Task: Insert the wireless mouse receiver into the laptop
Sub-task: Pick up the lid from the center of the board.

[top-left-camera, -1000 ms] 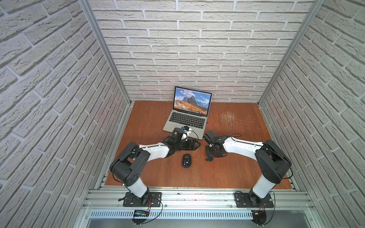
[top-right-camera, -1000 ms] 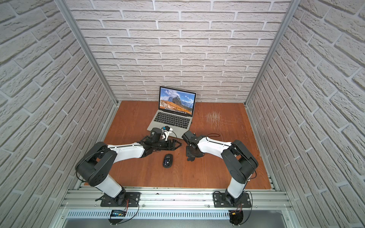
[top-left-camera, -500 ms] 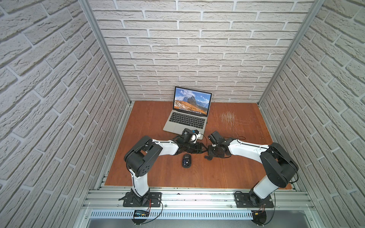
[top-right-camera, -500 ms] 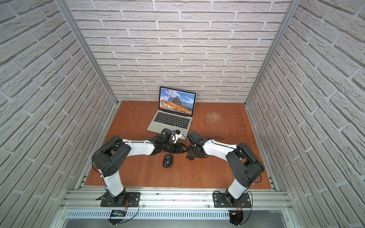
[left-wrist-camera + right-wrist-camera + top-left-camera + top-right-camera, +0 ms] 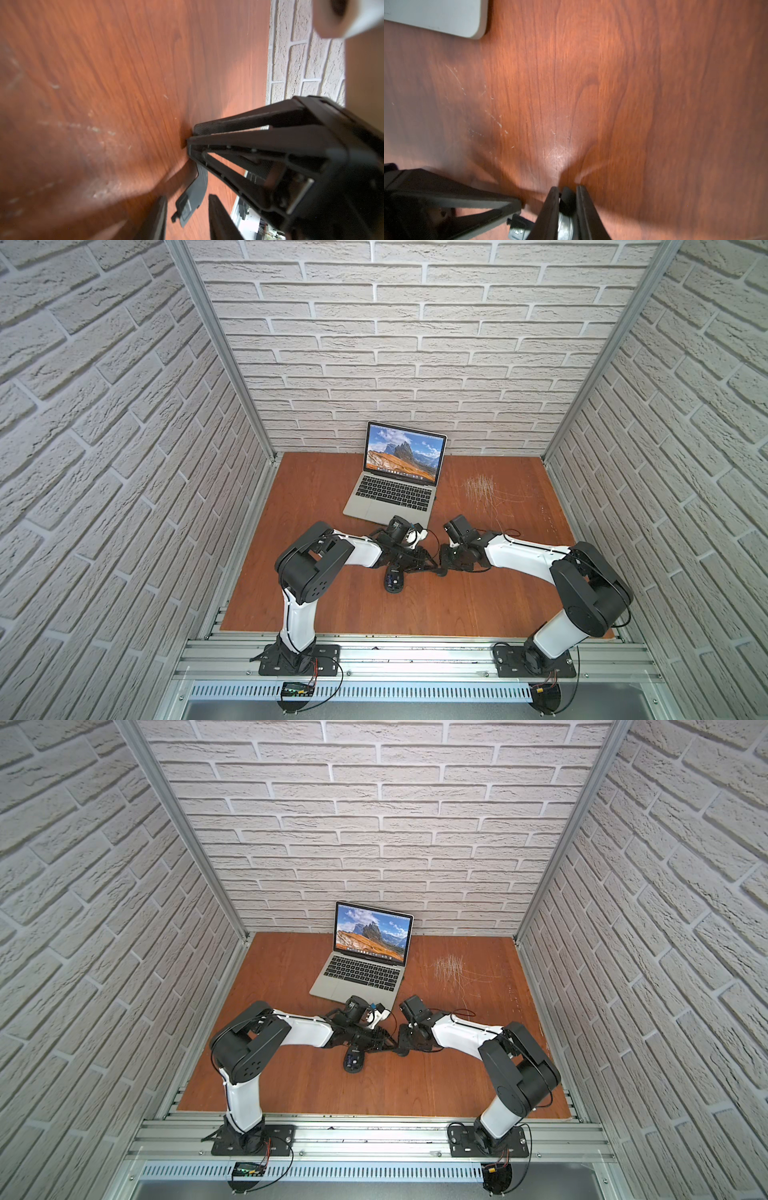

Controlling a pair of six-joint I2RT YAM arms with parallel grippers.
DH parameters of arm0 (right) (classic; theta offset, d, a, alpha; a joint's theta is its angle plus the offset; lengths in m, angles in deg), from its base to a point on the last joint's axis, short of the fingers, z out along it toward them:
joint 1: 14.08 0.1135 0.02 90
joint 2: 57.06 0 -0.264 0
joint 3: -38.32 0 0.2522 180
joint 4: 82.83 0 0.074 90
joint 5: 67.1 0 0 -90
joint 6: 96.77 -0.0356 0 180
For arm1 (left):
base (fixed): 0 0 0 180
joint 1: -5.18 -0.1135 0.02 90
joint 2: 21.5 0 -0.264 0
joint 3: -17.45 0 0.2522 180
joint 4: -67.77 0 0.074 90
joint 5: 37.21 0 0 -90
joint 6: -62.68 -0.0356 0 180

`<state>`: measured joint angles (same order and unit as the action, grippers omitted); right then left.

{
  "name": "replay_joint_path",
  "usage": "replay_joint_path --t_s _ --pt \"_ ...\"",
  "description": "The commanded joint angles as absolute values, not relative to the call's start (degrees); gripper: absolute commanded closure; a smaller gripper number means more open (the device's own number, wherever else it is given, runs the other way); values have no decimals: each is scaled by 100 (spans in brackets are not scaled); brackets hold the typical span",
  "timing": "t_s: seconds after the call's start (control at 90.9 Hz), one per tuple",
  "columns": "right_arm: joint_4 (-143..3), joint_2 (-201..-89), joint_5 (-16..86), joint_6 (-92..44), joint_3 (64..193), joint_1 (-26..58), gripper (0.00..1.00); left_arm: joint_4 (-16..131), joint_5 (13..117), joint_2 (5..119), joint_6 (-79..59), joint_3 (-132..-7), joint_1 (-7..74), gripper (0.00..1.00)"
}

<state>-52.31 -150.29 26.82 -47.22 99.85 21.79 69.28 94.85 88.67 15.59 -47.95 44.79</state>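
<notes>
The silver-grey laptop stands open at the back of the wooden table; one corner of it shows in the right wrist view. My right gripper is shut on one end of the mouse's flat dark grey battery cover, held low over the table. My left gripper points at the right one, tips almost meeting. Its fingers stand apart around the other end of the cover, without touching it.
The black mouse lies belly up just in front of the two grippers. The same grey cover is held between the right fingers. A patch of pale scratches marks the table at the back right. Brick walls enclose three sides.
My left arm has swung right and toward the front until its tips reach the right gripper, and its jaws have narrowed. The right gripper shifted slightly and closed further on the cover.
</notes>
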Motion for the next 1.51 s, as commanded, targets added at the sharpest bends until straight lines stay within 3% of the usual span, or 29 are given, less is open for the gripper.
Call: replay_joint_path --t_s 0.0,0.231,0.341,0.429,0.528,0.726,0.88,1.265,1.419,1.43,1.496 --pt "-4836 -15305 2556 -4749 9625 2116 81 7130 9647 8986 1668 -4884 4541 72" --pt "-5033 -14788 2789 -4808 9539 2024 79 7821 9618 8935 2143 -4777 4539 100" --pt "-4826 -13974 2920 -4758 9599 1888 66 8153 9519 8661 2309 -4623 4513 100" --pt "-4665 -13189 3127 -4684 9622 1672 48 8294 9387 8289 2305 -4471 4474 100" --pt "-4828 -12491 4025 -4600 9518 1238 34 8512 9329 7733 2332 -4264 4392 100" --pt "-6194 -11979 6891 -5014 9070 400 22 9384 9767 6853 2966 -3894 4163 100" --pt "-7627 -11915 7871 -5841 8799 387 21 9781 10148 6552 3472 -3845 4168 100" --pt "-8270 -11744 8111 -6142 8689 442 60 10088 9998 6263 3839 -3661 4319 100" --pt "-8140 -11663 7916 -6027 8656 446 88 10078 9937 6280 3881 -3590 4428 100" --pt "-8130 -11660 7902 -6015 8650 446 89 10073 9915 6271 3884 -3571 4433 98" --pt "-7972 -11608 7783 -5898 8624 446 96 9880 9648 6189 3867 -3399 4467 54"
